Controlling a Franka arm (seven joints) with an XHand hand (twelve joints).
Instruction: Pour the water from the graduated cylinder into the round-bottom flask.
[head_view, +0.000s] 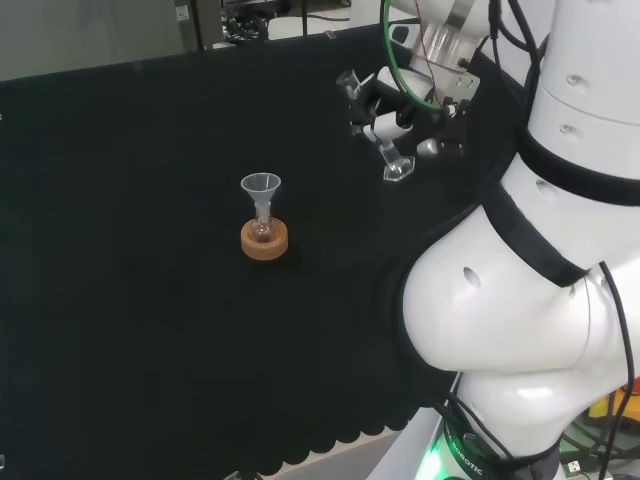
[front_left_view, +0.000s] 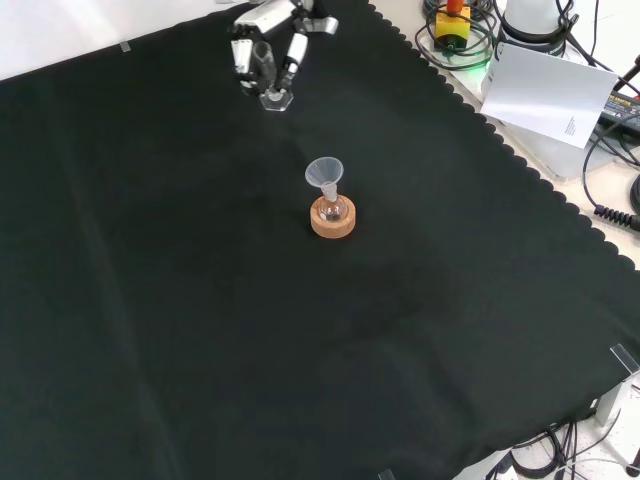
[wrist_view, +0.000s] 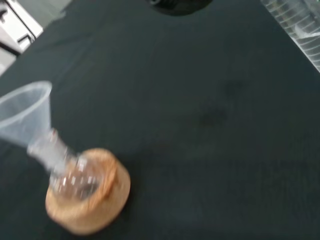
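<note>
1. Your hand (head_view: 392, 112) sits just right of the middle, toward the top of the cloth in the head view, at the top edge in the front view (front_left_view: 268, 40). Its fingers are curled round the graduated cylinder (head_view: 388, 150), which is clear and tilted, with its hexagonal foot (front_left_view: 275, 99) well above the cloth.
2. Whether the cylinder holds water cannot be made out through the clear wall. In the wrist view a ribbed, marked clear wall (wrist_view: 300, 25) shows at one corner; the marks are too blurred to read.
3. The round-bottom flask (head_view: 263, 228) stands upright on a cork ring (head_view: 265, 240) near the middle of the desk, well apart from your hand. A clear funnel (head_view: 261, 188) sits in its neck.
4. In the wrist view the flask (wrist_view: 75, 177) looks slightly reddish inside the ring (wrist_view: 92, 200); its contents cannot be judged.
5. The desk is covered by a black cloth (front_left_view: 200, 330) with a scalloped edge, creased in places.
6. Beyond the cloth in the front view you have a white sheet of paper (front_left_view: 545, 95) with small print too small to read, plus black cables (front_left_view: 610, 215) and a yellow device (front_left_view: 452, 22).
</note>
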